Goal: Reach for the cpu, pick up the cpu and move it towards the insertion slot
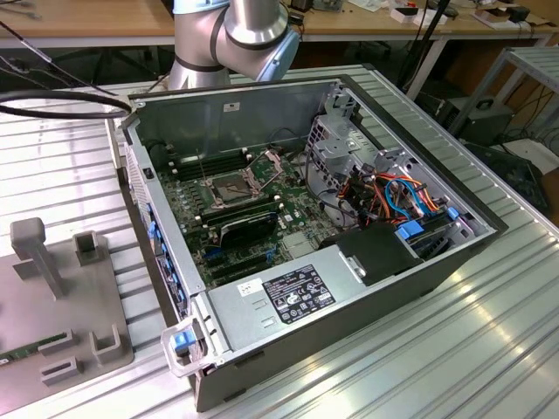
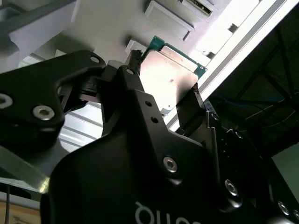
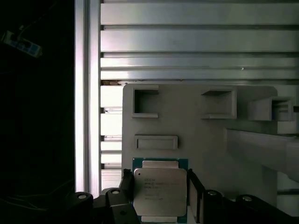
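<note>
Two black fingers of the end effector are closed against opposite edges of the cpu in both wrist views, so the chip is gripped between them. Part of its green board is hidden by the fingers and cut off by the frame edge. Dark print is seen on the silver lid, but it cannot be made out. Behind the chip lies a grey fixture plate with rectangular pockets; whether the chip touches it cannot be told. In the exterior view the insertion slot is set left of centre inside the open computer case on the ribbed tabletop. The arm is cut off at the upper edge. A black printed label is seen on the power supply.
</note>
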Motion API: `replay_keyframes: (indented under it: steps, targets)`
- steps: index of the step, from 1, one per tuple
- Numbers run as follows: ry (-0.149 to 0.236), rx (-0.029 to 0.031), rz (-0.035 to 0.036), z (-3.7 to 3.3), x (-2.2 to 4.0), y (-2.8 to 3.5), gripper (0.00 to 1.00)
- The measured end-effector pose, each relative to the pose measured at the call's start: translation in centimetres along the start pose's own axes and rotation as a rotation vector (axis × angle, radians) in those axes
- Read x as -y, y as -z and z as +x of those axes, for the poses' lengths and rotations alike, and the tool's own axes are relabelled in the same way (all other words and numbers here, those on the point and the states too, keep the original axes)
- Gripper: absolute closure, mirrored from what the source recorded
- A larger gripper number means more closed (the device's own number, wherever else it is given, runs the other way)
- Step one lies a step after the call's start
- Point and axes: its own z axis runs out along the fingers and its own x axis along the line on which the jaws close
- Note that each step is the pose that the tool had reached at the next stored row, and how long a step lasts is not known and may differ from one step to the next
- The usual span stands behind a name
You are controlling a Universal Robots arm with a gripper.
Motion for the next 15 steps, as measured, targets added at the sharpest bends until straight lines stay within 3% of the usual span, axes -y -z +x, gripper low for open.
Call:
replay_keyframes:
  steps: [2, 5, 8, 15]
  targets:
    - [0.000, 0.0000, 0.0000, 0.00, -0.05, 1.08, 0.45]
    - [0.000, 0.0000, 0.0000, 0.00, -0.09, 1.96, 0.45]
    - [0.000, 0.0000, -0.0001, 0.00, -0.14, 3.33, 0.45]
    - [0.000, 0.0000, 0.0000, 0.00, -0.25, 5.75, 0.45]
